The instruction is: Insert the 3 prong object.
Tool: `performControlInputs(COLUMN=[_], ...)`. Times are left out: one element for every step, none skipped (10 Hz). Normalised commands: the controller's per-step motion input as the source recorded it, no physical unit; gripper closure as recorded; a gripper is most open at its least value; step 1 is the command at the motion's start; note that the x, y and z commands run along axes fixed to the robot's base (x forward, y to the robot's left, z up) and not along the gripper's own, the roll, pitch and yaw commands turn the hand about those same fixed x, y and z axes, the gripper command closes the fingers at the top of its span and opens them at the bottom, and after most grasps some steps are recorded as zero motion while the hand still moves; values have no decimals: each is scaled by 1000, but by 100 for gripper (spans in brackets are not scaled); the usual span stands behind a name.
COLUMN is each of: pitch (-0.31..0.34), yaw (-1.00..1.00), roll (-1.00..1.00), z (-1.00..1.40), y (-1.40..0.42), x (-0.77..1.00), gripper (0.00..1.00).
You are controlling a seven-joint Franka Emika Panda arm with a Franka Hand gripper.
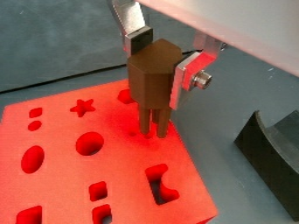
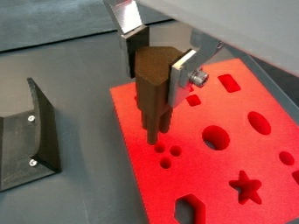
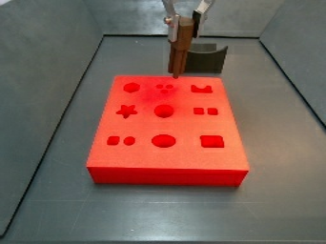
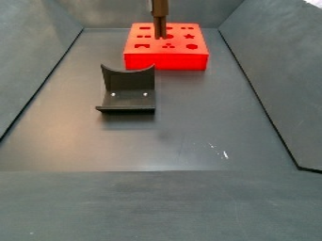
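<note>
A robot test cell in a lab, not a home or shop. The gripper (image 3: 182, 21) hangs inside a bare grey metal pen with sloped walls (image 4: 51, 66). Below it lies a red block (image 3: 166, 133) cut with shaped holes; a dark fixture (image 4: 126, 91) stands on the floor close to it.

The hand (image 1: 162, 63) is cut off by the picture edge in both wrist views, one silver finger (image 2: 126, 17) running out of frame. The upper end of the 3 prong object (image 4: 160, 16) leaves the frame in a side view. The red block (image 1: 105, 162) has a corner hidden there by the fixture (image 3: 208, 55) and is itself cropped in both wrist views. Its holes are small but can be told apart in that side view.
</note>
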Motion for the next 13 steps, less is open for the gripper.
performControlInputs(pitch=[-500, -369, -319, -373, -264, -54, -106, -126, -130, -129, -107, -90, -46], yaw=[0, 91, 120, 111, 54, 20, 60, 66, 100, 117, 123, 111, 57], roll=[0, -4, 0, -40, 0, 0, 0, 0, 0, 31, 56, 57, 79], z=[83, 77, 57, 0, 23, 0, -129, -226, -237, -251, -223, -191, -97], y=[-140, 0, 0, 0, 0, 0, -26, -37, -49, -80, -83, -46, -6], x=[-671, -154, -174, -217, -243, -34, -51, -3, 3, 26, 46, 0, 0], gripper=[100, 100, 100, 100, 100, 100, 100, 100, 100, 100, 100, 100, 100])
